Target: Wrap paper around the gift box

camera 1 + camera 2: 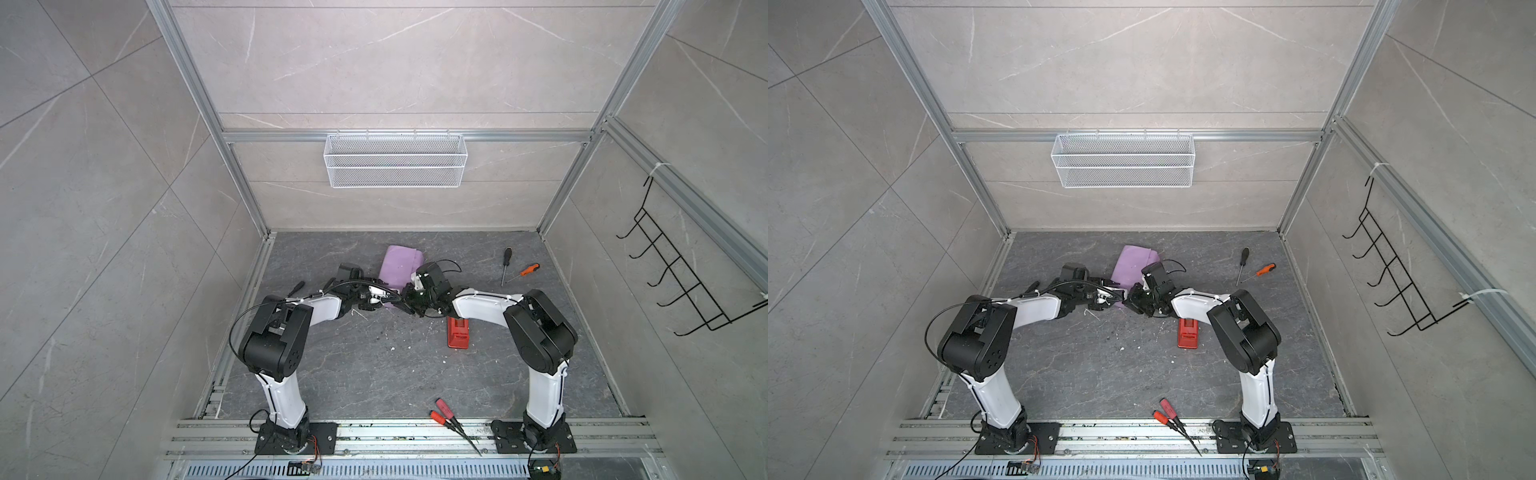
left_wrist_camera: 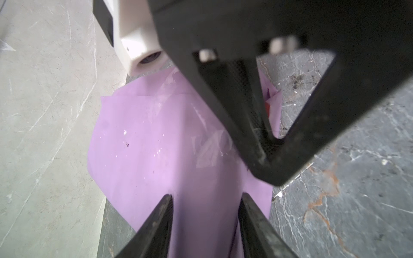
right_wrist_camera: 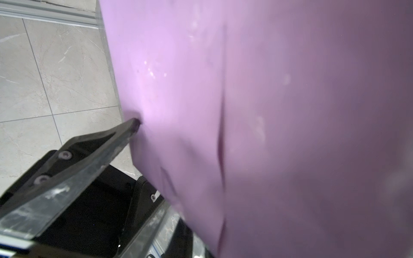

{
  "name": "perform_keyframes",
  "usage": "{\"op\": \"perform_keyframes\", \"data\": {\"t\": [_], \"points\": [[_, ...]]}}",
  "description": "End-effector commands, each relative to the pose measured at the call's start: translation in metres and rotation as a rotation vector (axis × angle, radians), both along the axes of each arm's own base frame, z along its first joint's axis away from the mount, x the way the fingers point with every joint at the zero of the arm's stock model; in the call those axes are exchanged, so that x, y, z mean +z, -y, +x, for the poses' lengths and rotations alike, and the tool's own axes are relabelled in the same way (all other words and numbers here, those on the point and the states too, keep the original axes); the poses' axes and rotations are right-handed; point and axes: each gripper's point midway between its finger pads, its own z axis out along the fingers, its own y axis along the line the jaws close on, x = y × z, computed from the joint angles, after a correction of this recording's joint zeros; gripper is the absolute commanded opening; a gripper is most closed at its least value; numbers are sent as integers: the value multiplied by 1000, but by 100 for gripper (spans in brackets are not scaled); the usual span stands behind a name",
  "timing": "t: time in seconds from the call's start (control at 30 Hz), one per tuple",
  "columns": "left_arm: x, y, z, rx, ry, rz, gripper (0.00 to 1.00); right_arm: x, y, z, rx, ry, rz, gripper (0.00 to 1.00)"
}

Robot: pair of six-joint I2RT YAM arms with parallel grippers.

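Left pincer (image 2: 206, 196) is half open around the folded lilac paper sheet (image 2: 145, 145), prob. to steady it; right pincer (image 2: 272, 165) rests on a flap, can't tell if shut.

Both top views looked steeply down from high above the arm bases, sharing nearly the whole worktop (image 1: 353, 374). Each wrist camera sat close behind its fingers (image 2: 156, 223), both facing the paper (image 2: 145, 145).

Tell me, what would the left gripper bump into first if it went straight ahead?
The paper: it lies right between the fingers of the left gripper. Past that, the right gripper looks closest in line, though depth is unclear.
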Motion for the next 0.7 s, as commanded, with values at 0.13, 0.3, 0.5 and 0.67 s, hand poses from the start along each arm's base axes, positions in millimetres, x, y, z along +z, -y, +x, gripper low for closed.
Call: {"op": "perform_keyframes", "data": {"t": [0.13,0.3,0.5,0.67], "points": [[-47,-8,-30,22,-187,78,50,-13,-2,-14,-12,-21,-37,23],[-48,-8,-30,21,-187,79,50,-18,3,-18,-34,-28,-51,27],[-48,-8,-30,21,-189,79,50,-19,7,-27,-45,-26,-51,36],[-49,-8,-29,24,-187,78,50,-16,22,-54,-47,-30,-63,42]]}}
